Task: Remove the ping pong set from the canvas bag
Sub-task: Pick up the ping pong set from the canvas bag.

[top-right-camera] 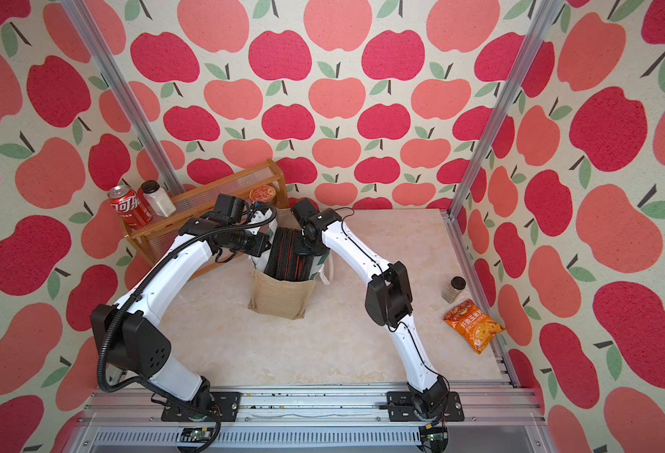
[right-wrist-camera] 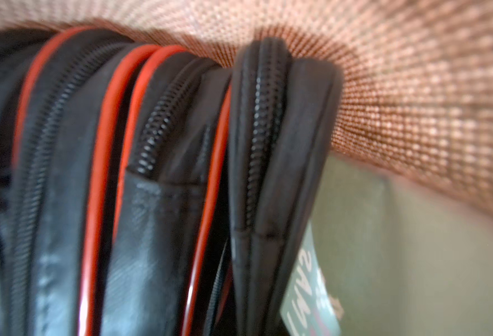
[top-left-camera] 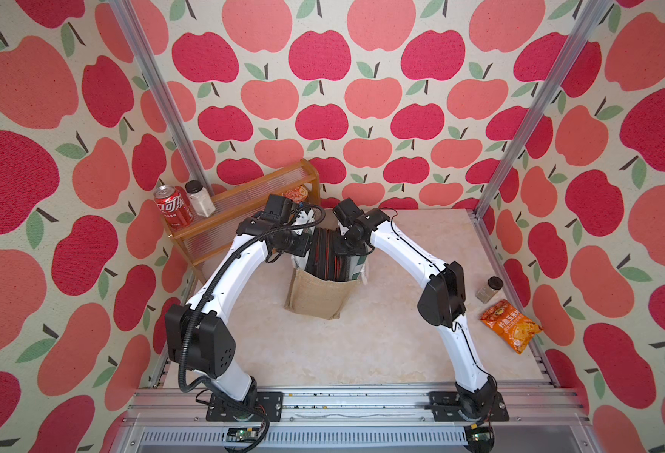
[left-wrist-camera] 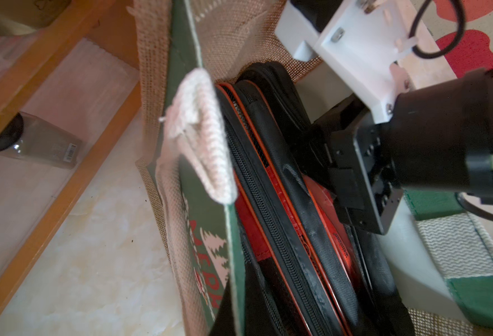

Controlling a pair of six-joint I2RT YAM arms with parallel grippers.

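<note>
The canvas bag (top-left-camera: 317, 298) (top-right-camera: 281, 292) stands upright mid-table, burlap front toward the arms' bases. The ping pong set (top-left-camera: 328, 255) (top-right-camera: 289, 253) is several black zippered cases with red piping, standing on edge and sticking out of the bag's mouth. My left gripper (top-left-camera: 301, 257) sits at the bag's left rim. In the left wrist view the green printed panel (left-wrist-camera: 207, 238) runs down to where the jaws are, beside a white handle (left-wrist-camera: 201, 131). My right gripper (top-left-camera: 342, 247) reaches down into the mouth from the right, shut on the narrow black case (right-wrist-camera: 265, 145). Its fingertips are hidden.
A wooden rack (top-left-camera: 244, 204) stands at the back left, close behind the left arm. It carries a red cola can (top-left-camera: 172, 208), a spice jar (top-left-camera: 200, 198) and a tin (top-left-camera: 295, 193). A small jar (top-left-camera: 488, 289) and an orange snack bag (top-left-camera: 511, 323) lie by the right frame post.
</note>
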